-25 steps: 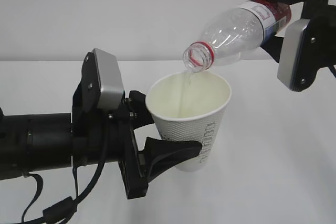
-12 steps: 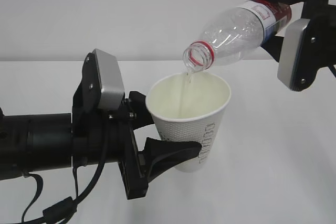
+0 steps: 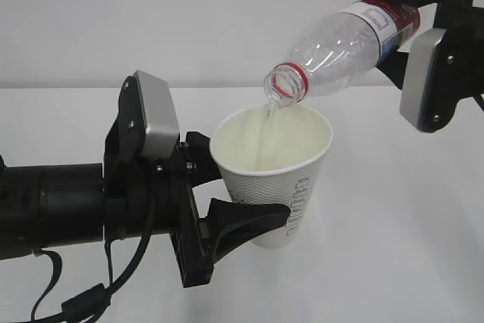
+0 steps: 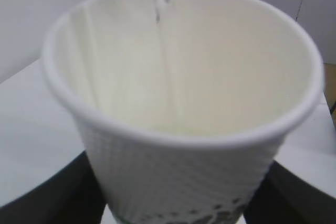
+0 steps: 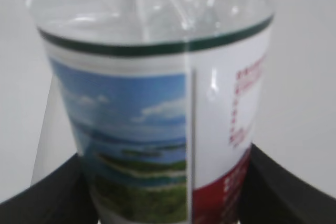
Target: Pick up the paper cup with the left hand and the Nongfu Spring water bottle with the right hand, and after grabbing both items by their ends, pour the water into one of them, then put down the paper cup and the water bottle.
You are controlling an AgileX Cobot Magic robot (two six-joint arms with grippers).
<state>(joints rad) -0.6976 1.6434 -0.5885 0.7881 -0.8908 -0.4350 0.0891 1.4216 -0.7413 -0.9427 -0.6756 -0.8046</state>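
Note:
The white dimpled paper cup (image 3: 281,181) is held upright above the table, with my left gripper (image 3: 234,183) shut on its lower wall, one black finger on each side. In the left wrist view the cup (image 4: 178,182) fills the frame, its cream inside open to the camera, and the left gripper (image 4: 173,203) grips it at the bottom edge. The Nongfu Spring water bottle (image 3: 340,43) is tilted mouth-down over the cup, and my right gripper (image 3: 397,28) is shut on its labelled base end. A thin stream of water (image 3: 266,130) falls from the red-ringed mouth into the cup. The bottle label (image 5: 157,129) sits between the right gripper (image 5: 165,192) fingers.
A white table (image 3: 393,209) lies under both arms, with a plain pale wall (image 3: 189,20) behind it. The left arm's black body and cable (image 3: 83,300) take up the lower left.

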